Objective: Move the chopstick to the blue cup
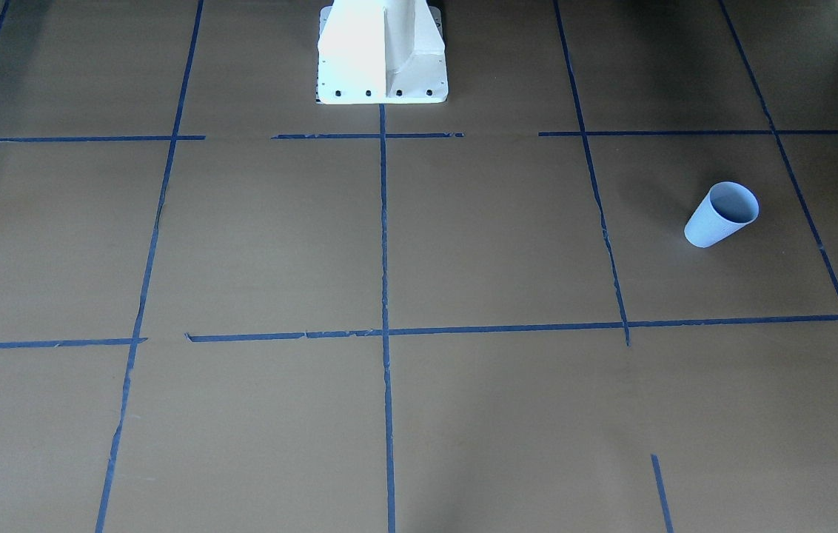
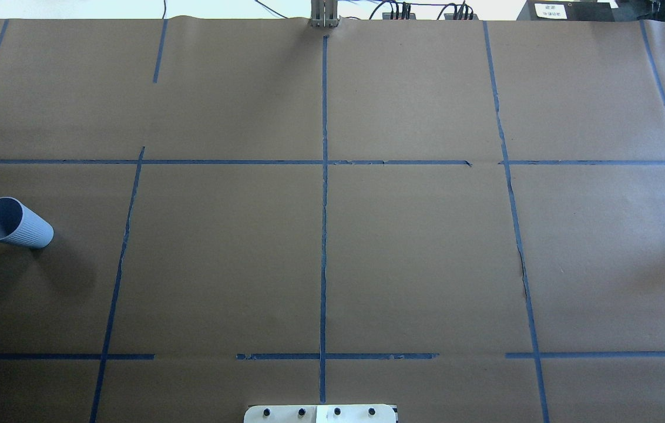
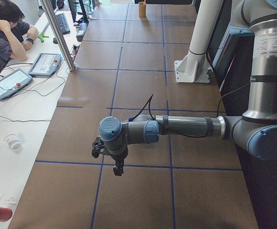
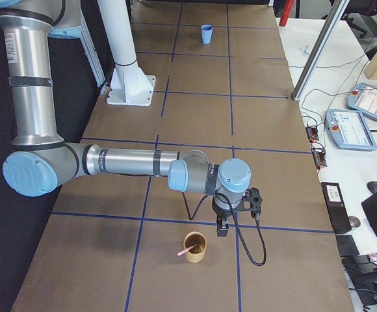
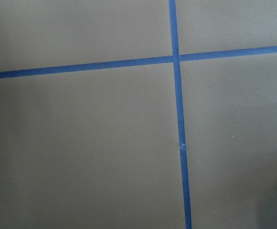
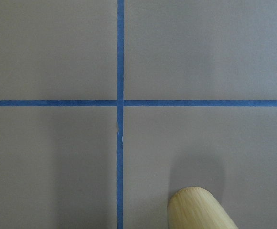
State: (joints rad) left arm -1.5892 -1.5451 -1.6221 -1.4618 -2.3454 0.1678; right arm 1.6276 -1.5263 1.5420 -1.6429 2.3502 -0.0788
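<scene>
Exterior right view shows the chopstick (image 4: 189, 249) leaning in a tan bamboo cup (image 4: 195, 247), just beside and below the right fingers (image 4: 221, 229). I cannot tell whether these are apart or together, and the same goes for the left fingers (image 3: 118, 169). The blue cup (image 4: 206, 34) stands upright on the table (image 4: 195, 117), well apart from the right fingers. This looks like the approach, before any grasp. Next, the right fingers need to centre over the stick's free end and descend.
</scene>
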